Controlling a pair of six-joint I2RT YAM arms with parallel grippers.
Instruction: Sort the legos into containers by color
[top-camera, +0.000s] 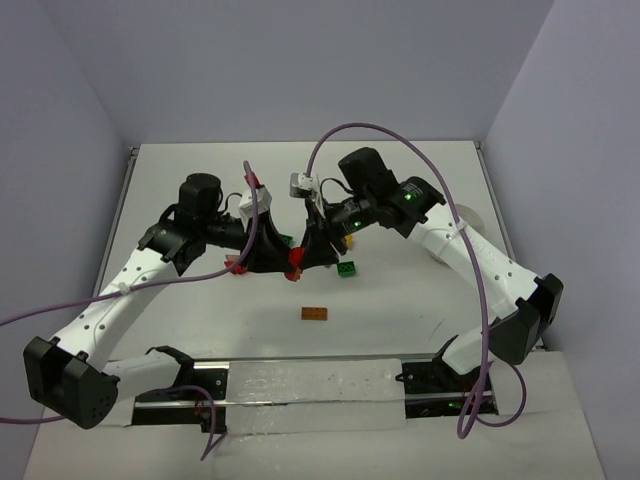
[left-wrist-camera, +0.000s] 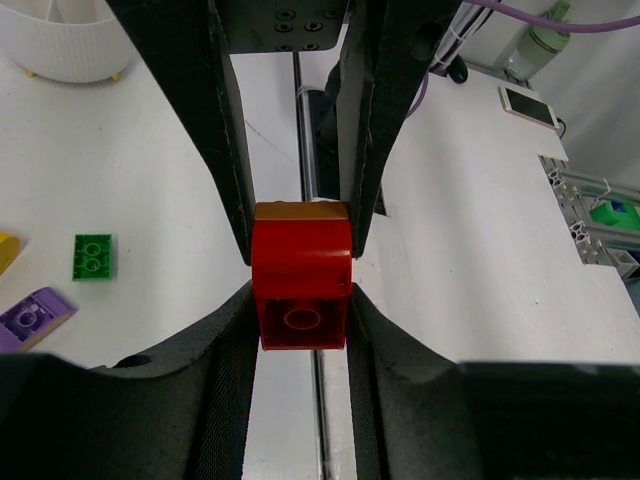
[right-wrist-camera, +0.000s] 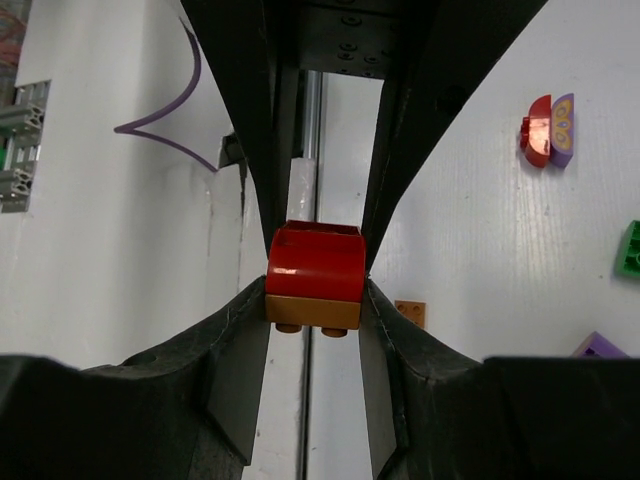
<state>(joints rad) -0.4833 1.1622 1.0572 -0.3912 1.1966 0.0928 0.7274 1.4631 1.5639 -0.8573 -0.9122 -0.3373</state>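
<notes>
The red brick is pressed onto a brown brick, and the pair hangs in the air above the middle of the table. My left claw is clamped on the red one. My right claw pinches the brown one, its tips close to the other's. To part them well, I judge I should keep both grips firm and pull straight apart along the studs. A slight rock may help; a hard twist could flick a brick loose. The white cup stands well apart from the pair, and each colour needs its own wedge there.
</notes>
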